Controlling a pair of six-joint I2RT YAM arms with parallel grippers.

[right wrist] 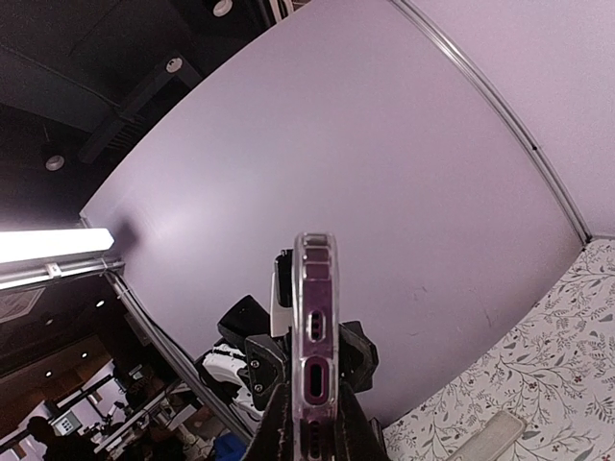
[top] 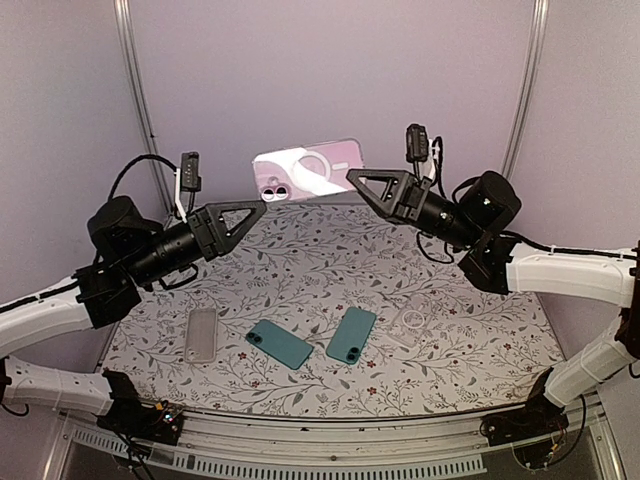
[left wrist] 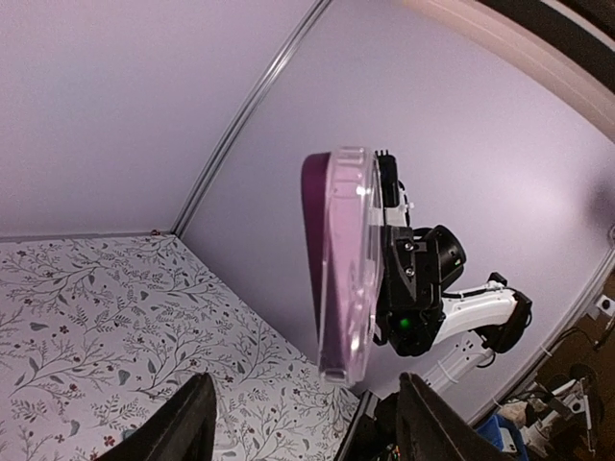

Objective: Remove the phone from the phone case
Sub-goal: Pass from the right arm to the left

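A pink phone in a clear case [top: 307, 170] is held in the air in front of the back wall, lying lengthwise with its camera end to the left. My right gripper [top: 352, 178] is shut on its right end; the right wrist view shows the phone [right wrist: 315, 327] edge-on between the fingers [right wrist: 288, 427]. My left gripper [top: 258, 207] is open and empty, just below and short of the phone's left end. In the left wrist view the phone [left wrist: 344, 269] stands edge-on ahead of the spread fingers [left wrist: 192, 423], not touching them.
On the floral table lie two teal phones [top: 279, 343] [top: 351, 335], a clear empty case [top: 201, 333] to the left and another clear case [top: 408, 325] to the right. The back wall is well behind the raised phone.
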